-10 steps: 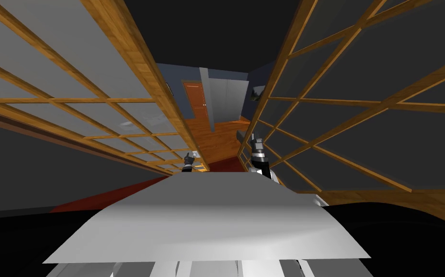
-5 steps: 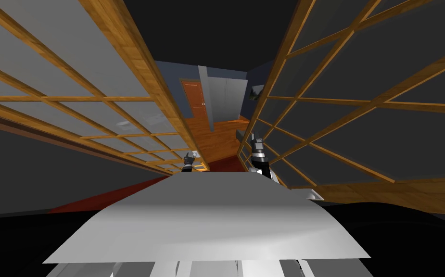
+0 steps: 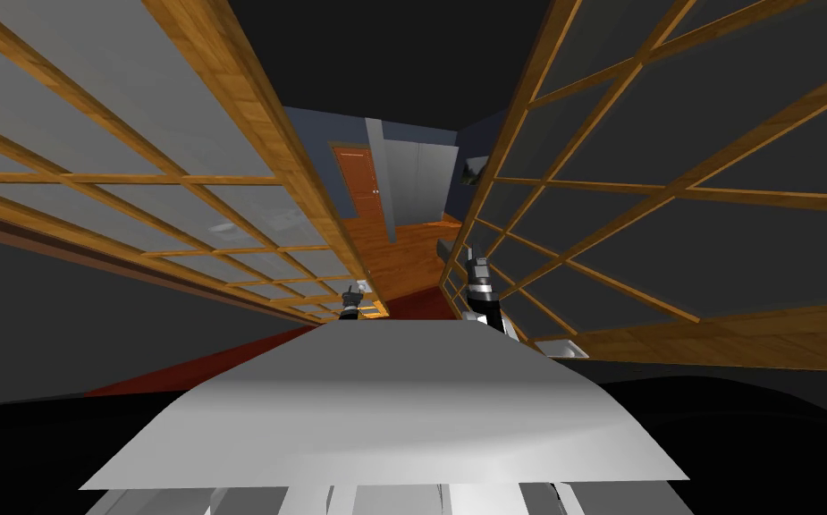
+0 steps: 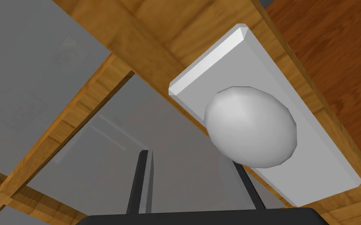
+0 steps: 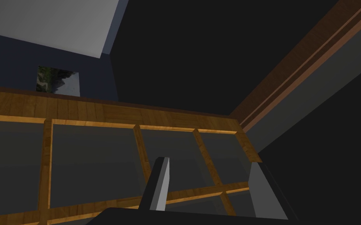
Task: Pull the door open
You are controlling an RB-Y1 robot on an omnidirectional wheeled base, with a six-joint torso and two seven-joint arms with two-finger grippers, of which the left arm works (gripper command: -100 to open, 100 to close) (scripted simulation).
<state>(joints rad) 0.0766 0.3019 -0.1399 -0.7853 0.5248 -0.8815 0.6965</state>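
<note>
Left gripper (image 4: 191,161) was wide open, nothing clamped. The white door knob (image 4: 250,127) sat off to one side, overlapping one finger instead of between the two. It was on a white backplate (image 4: 214,58) on the edge stile of the glass-paned wooden door (image 3: 223,116) to my left. Looked like the grab-the-knob step: I'd guess next was shifting sideways to centre it, closing, then pulling. Right gripper (image 3: 476,266) hung open and empty by the other door (image 3: 670,179).

Count, near to far.
Glazed wooden doors: 2, the left door (image 3: 134,192) and the right door (image 3: 670,192).
Knobs: at least 2, a white knob (image 4: 251,126) on the left door and a small one on the brown door.
Grippers: 2, the left gripper (image 3: 354,291) and the right gripper (image 3: 474,261).
Far end: 1 brown door (image 3: 358,183), 1 wall picture (image 3: 476,170).
</note>
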